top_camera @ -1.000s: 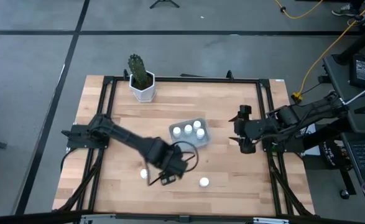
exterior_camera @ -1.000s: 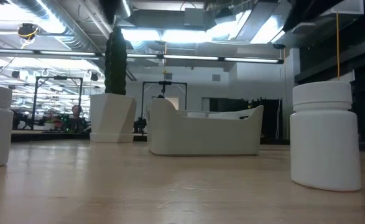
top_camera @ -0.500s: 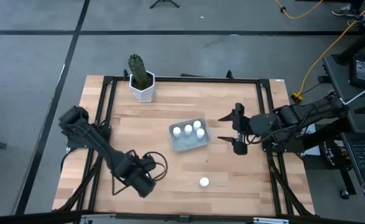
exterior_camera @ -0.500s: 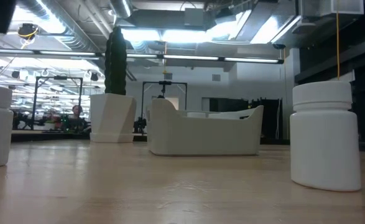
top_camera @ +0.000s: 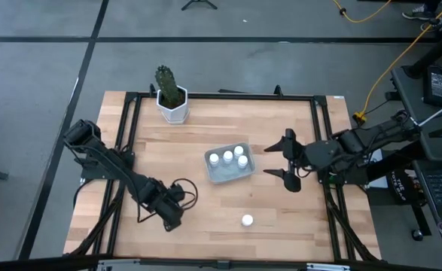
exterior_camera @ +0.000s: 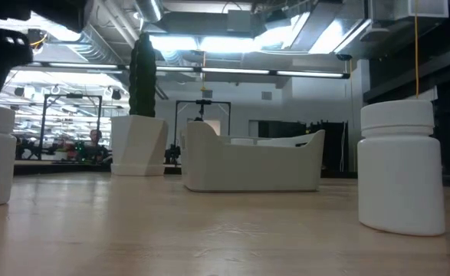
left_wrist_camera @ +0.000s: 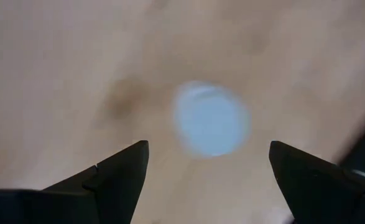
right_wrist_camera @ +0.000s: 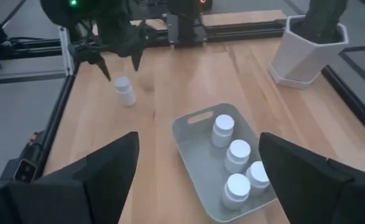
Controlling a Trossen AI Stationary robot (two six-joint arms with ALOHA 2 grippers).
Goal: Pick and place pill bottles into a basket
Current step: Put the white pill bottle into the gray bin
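Wooden table holds everything; cactus pot at the far edge, not mine to touch. Basket sits mid-table with four pill bottles in it, upright. Two left out: one loose bottle near the front edge, in the open, and one under my left gripper, seen as a blurred white cap between my two fingers in the left wrist view, and standing beside that gripper in the right wrist view. My left jaws are wide apart, holding nothing, hovering above that bottle. My right gripper waits just right of the basket, fingers spread wide, empty. Step in hand, I judge: lining up the fifth pick. Next I'd need to drop straight down so the cap stays centred, close on the body, lift, carry to the basket's free space.
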